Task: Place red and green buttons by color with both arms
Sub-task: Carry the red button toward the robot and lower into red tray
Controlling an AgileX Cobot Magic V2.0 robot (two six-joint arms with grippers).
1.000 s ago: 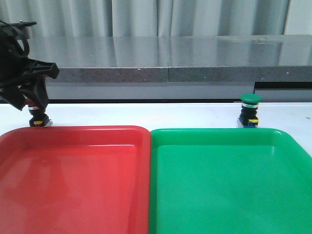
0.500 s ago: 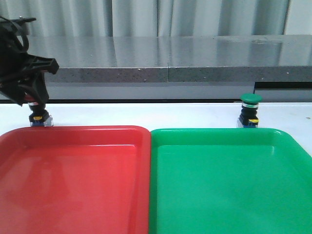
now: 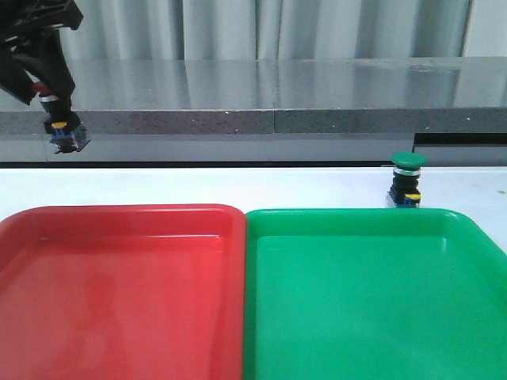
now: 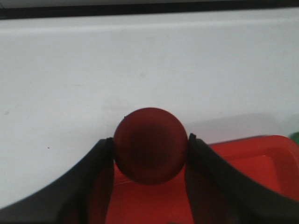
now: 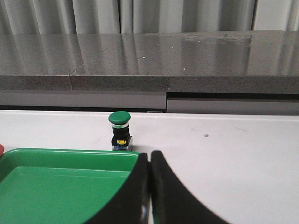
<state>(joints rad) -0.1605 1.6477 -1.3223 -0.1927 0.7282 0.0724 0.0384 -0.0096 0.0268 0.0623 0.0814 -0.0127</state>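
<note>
My left gripper (image 3: 49, 93) hangs high at the far left of the front view, shut on the red button (image 3: 62, 127), whose yellow tab and blue base dangle below the fingers. In the left wrist view the red button's cap (image 4: 150, 145) fills the space between the two black fingers (image 4: 96, 179), above the back edge of the red tray (image 4: 252, 163). The green button (image 3: 407, 181) stands upright on the white table behind the green tray (image 3: 356, 218). My right gripper (image 5: 150, 158) is shut and empty, beside the green tray's corner, short of the green button (image 5: 119, 130).
The red tray (image 3: 119, 214) and the green tray lie side by side at the front of the white table (image 3: 238, 186). A grey stone ledge (image 3: 277, 95) runs along the back, with curtains behind it.
My left gripper has risen from table level with the red button in it, lifting the button off the table behind the red tray. The green button has not moved.
</note>
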